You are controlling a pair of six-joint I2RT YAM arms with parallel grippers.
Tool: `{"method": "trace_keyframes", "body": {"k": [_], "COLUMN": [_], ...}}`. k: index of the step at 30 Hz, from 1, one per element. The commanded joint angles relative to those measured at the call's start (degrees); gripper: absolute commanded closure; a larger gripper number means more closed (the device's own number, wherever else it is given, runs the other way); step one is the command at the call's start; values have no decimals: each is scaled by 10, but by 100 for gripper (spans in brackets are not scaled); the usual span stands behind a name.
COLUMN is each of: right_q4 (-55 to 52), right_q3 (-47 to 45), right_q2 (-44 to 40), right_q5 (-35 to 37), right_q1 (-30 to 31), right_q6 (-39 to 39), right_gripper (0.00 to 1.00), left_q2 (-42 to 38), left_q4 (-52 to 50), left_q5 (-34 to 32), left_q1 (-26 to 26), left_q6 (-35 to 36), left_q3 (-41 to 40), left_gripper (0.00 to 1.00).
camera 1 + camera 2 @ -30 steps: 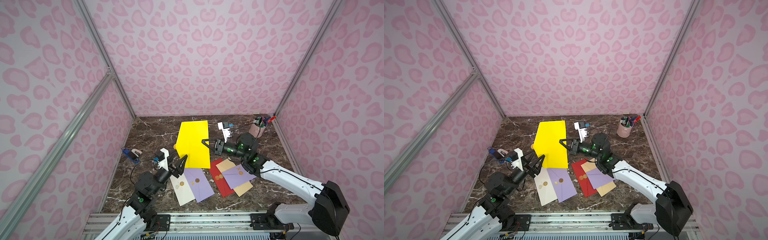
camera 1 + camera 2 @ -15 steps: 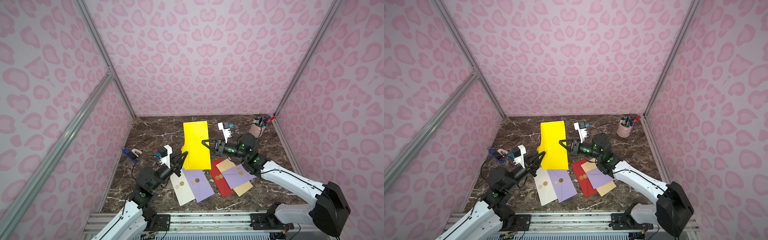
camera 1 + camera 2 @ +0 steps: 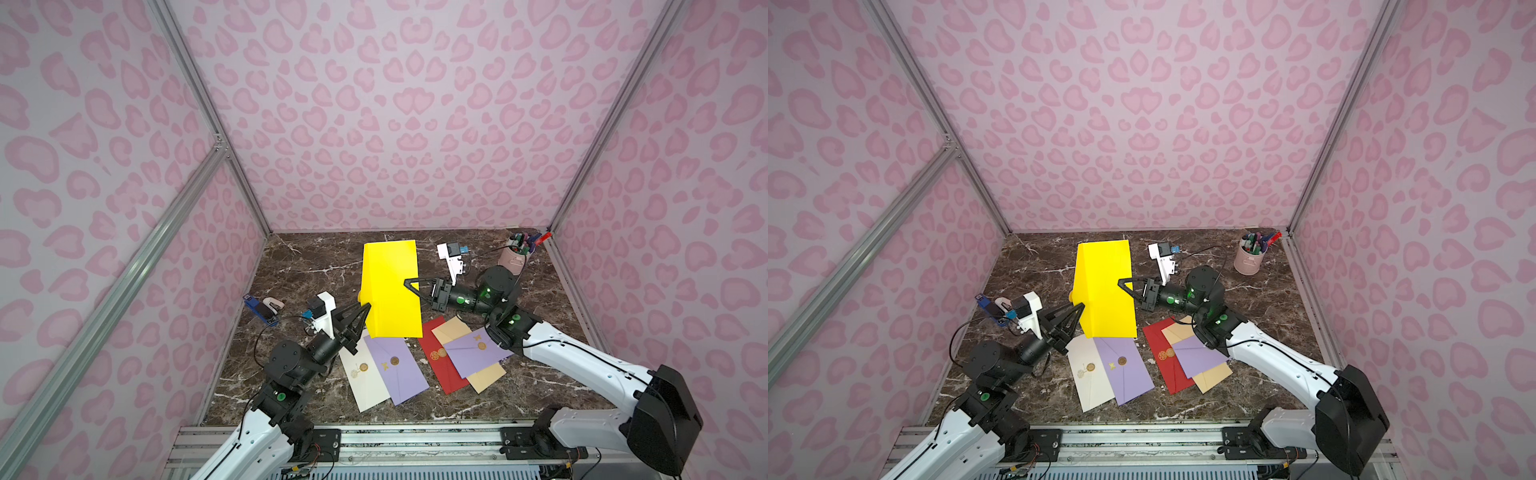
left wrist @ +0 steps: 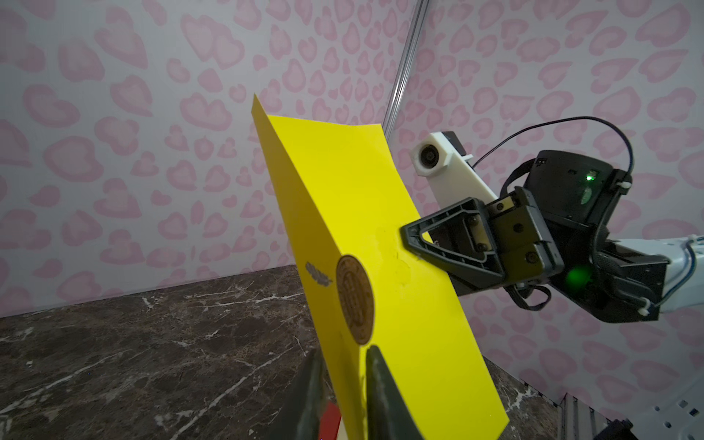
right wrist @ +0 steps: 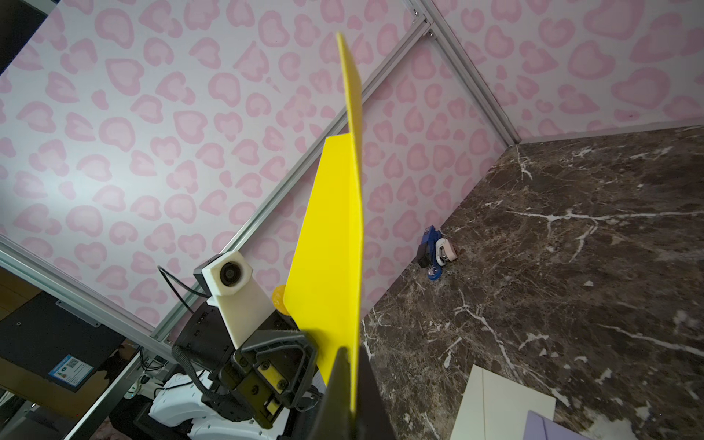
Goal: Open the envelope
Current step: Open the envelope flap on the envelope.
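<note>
A yellow envelope (image 3: 388, 286) (image 3: 1104, 286) stands upright above the marble table. My right gripper (image 3: 409, 284) (image 3: 1123, 283) is shut on its right edge; the wrist view shows the sheet (image 5: 331, 228) pinched between the fingers of the right gripper (image 5: 352, 358). The left gripper (image 3: 365, 309) (image 3: 1079, 309) is at the envelope's lower left edge. In the left wrist view the yellow flap (image 4: 381, 228) runs between the two fingers of the left gripper (image 4: 343, 365), just below a round bronze seal (image 4: 354, 304). The left fingers are still closing around the flap's edge.
Flat on the table in front lie a white envelope (image 3: 363, 374), a purple one (image 3: 395, 365), a red one (image 3: 440, 357) and a second purple one (image 3: 478, 353) over a tan one. A pink pen cup (image 3: 515, 257) stands back right, a blue stapler (image 3: 262, 309) at left.
The left gripper has moved up to the envelope's lower left edge and is closing from well open around the flap. The envelope has turned a little and looks narrower. The right grip is unchanged.
</note>
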Motion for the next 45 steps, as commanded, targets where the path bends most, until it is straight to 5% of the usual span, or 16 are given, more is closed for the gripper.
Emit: {"method": "trace_keyframes", "body": {"k": [1,10,14,20,25,31,45], "right_q4": [24,14,8,-14,-111,-175,-166], "right_q3": [5,14,19,30,63,95,159], "right_q2": [-3,-3,0,9,30,70,152], "right_q5": [-11,-20,-22,-16,46,117,130], "right_q1": [0,11,17,15,16,17,54], "right_q6": [1,-18,-28,-49,-107,-145,-161], "right_gripper": [100,100,100,100,65,45,41], "left_q2": [4,16,13,2,-7,-10,5], "left_q4": [-17,-27,-27,-8,-3,-3,14], "left_q5": [-16,-26,-29,-11,4,2,16], "left_q1": [0,0,0,1,1,1,1], "left_q6": [8,5,5,3,3,2,0], "left_q3": [4,11,10,2,2,4,5], "left_gripper": [87,80,96,96,96,96,96]}}
